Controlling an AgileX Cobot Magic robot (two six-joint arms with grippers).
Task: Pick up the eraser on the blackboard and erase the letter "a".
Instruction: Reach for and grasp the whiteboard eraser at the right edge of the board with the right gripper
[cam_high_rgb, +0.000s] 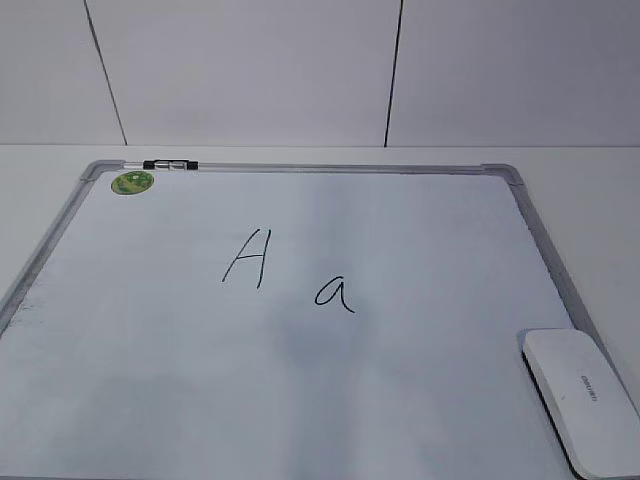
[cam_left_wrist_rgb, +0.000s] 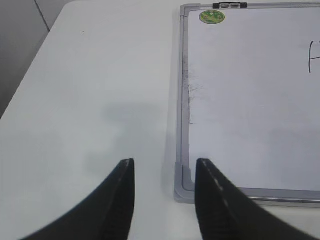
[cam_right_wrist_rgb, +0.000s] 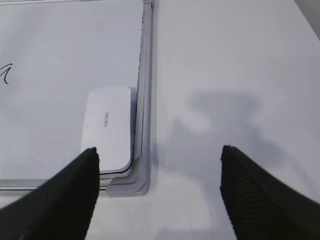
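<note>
Lying flat white plastic eraser (cam_high_rgb: 577, 393) in grey-framed white blackboard's (cam_high_rgb: 420, 168) near right corner (apart from handwritten letter "a" (cam_high_rgb: 335, 294)). Hovering left gripper (cam_left_wrist_rgb: 164, 172) and right gripper (cam_right_wrist_rgb: 159, 155), both spread, grasping nothing.

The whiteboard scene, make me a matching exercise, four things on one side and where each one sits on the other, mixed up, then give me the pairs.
Things:
1. eraser
2. green sticker
3. letter "a"
4. capital "A"

Places, as the exterior view shows the blackboard:
A. far left corner
B. middle, right-hand letter
C. near right corner, by the frame
D. middle, left-hand letter

Pairs: 1-C, 2-A, 3-B, 4-D
</note>
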